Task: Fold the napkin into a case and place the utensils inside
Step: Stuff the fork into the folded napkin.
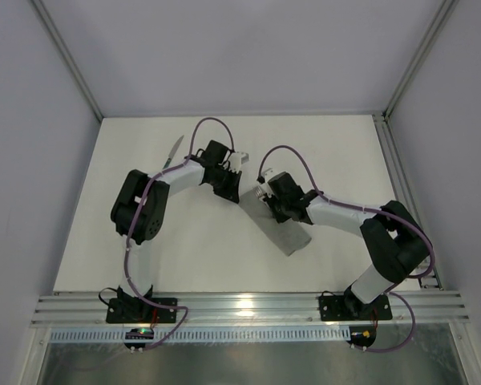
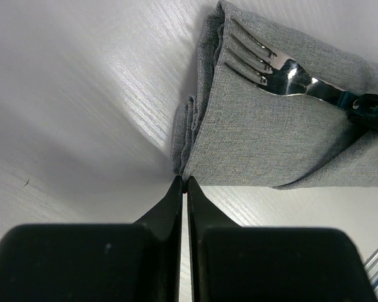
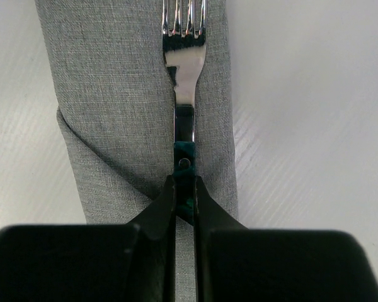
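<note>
The grey napkin (image 1: 287,234) lies folded into a narrow case (image 3: 107,94), slanting across the middle of the table. The fork (image 3: 184,69) rests lengthwise on top of it, tines (image 2: 255,53) toward the case's far end. My right gripper (image 3: 184,189) is shut on the fork's teal handle (image 3: 184,157), just above a diagonal fold. My left gripper (image 2: 184,180) is shut, its tips pinching the layered corner of the napkin (image 2: 258,138) at the tine end. The knife (image 1: 173,152) lies alone at the back left of the table.
The white table (image 1: 192,241) ends at a metal rail (image 1: 240,309) in front and at grey walls on the other sides. The two arms nearly meet over the case, and the right gripper's black fingers (image 2: 372,113) show at the edge of the left wrist view.
</note>
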You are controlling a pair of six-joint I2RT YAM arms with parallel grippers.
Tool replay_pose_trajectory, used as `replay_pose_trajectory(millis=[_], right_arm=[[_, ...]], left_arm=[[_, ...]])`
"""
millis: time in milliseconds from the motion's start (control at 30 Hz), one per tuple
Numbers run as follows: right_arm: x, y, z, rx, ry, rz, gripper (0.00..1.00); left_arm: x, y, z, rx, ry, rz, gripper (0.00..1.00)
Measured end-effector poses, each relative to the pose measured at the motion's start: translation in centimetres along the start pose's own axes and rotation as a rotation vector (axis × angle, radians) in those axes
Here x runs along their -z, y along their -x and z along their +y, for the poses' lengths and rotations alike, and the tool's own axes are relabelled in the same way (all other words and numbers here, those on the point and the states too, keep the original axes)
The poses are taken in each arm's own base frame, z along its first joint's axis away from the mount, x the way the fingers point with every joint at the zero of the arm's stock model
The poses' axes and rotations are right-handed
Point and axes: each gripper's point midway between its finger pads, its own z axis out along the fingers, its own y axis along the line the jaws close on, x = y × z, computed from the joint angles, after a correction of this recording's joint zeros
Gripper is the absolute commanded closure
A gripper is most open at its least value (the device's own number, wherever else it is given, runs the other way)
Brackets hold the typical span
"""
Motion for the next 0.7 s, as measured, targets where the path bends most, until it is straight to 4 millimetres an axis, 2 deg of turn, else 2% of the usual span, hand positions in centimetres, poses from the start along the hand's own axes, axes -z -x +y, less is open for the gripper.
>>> replay_pose_trajectory(millis=[233, 533, 633, 667, 700], right_arm=[[1.0, -0.8, -0.7, 0.016, -0.032, 0.079, 0.97], [1.0, -1.4, -0.8, 0.051, -0.031, 0.116, 0.95], [1.0, -1.5, -0.8, 0.056, -0.027, 0.116, 0.83], [0.9, -1.5, -0.8, 0.058, -0.026, 0.117, 0.68], [0.9, -1.5, -0.7, 0.057, -0.024, 0.118, 0.63]], left_arm=[[-0.1, 0.2, 0.2, -0.006, 0.002, -0.002, 1.0], [-0.1, 0.3, 0.3, -0.019, 0.0, -0.002, 1.0], [-0.1, 0.3, 0.3, -0.021, -0.001, 0.0, 0.97], [-0.2, 0.3, 0.3, -0.022, 0.0, 0.001, 0.95], [-0.2, 0.3, 0.3, -0.022, 0.0, 0.001, 0.92]])
